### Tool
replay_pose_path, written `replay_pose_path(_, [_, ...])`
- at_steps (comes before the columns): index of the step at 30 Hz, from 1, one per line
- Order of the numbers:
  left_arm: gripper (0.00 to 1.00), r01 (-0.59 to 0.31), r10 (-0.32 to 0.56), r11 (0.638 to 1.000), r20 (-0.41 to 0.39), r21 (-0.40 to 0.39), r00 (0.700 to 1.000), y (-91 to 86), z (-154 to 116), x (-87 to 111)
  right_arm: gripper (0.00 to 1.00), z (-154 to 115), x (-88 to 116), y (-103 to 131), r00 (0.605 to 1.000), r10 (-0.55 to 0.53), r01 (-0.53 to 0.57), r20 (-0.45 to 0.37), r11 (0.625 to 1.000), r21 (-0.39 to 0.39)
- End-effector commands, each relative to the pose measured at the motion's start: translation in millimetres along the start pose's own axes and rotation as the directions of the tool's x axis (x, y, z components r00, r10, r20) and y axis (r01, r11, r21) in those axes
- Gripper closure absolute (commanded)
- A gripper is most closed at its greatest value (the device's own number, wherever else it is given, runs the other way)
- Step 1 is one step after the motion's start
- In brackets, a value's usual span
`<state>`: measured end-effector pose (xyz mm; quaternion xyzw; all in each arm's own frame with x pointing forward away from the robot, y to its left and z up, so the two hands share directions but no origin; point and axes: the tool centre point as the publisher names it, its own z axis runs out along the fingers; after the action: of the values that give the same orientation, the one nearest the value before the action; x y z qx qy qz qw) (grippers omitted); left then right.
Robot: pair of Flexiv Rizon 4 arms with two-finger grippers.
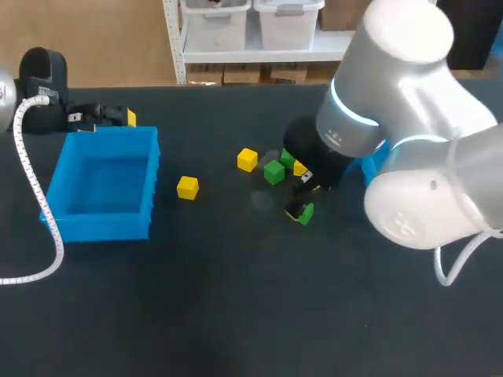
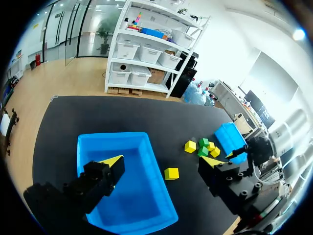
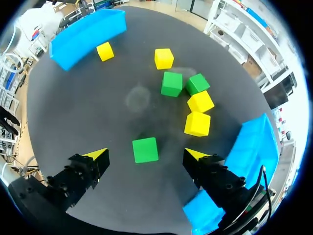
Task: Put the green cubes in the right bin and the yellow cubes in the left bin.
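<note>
The right gripper [image 3: 145,154] hangs over the surface [image 1: 236,298] with its fingers spread wide. A green cube [image 3: 145,150] lies flat between them, and neither finger touches it. Farther away, two green and two yellow cubes form a cluster [image 3: 199,102], and the right bin [image 3: 254,147] stands on its right. The left gripper [image 2: 162,160], also wide open and holding nothing, hovers by the far side of the left bin [image 2: 142,196].
</note>
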<state>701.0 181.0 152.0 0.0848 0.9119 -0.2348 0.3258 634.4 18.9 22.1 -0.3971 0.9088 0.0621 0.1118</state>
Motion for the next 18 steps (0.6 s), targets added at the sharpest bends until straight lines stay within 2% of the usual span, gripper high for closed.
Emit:
replay_pose_path(1, [0.00,-0.002,0.002,1.000,0.006,0.011,1.000,2.5,0,1.5,0.00,15,-6,-2,1.000,0.001,0.000,-0.022,1.000,0.005])
replay_pose_path(10, [0.00,-0.002,0.002,1.000,0.006,0.011,1.000,2.5,0,1.5,0.00,31,1,-3,0.998,0.000,0.001,-0.056,1.000,0.015])
replay_pose_path(11, [0.00,-0.002,0.002,1.000,0.006,0.011,1.000,2.5,0,1.5,0.34,32,2,-3,0.998,0.002,-0.001,-0.059,1.000,0.018])
replay_pose_path(12, [0.00,-0.002,0.002,1.000,0.006,0.011,1.000,2.5,0,1.5,0.51,33,2,-4,0.998,0.002,-0.001,-0.061,1.000,0.019])
replay_pose_path(15, [0.00,-0.002,0.002,1.000,0.006,0.011,1.000,2.5,0,1.5,0.77,35,3,-5,0.998,0.000,0.003,-0.067,0.999,0.045])
replay_pose_path(17, [0.00,-0.002,0.002,1.000,0.006,0.011,1.000,2.5,0,1.5,1.00,35,3,-6,0.998,-0.003,0.008,-0.070,0.997,0.073])
replay_pose_path(18, [0.00,-0.002,0.002,1.000,0.006,0.011,1.000,2.5,0,1.5,1.00,35,3,-6,0.997,-0.001,0.006,-0.071,0.997,0.076])
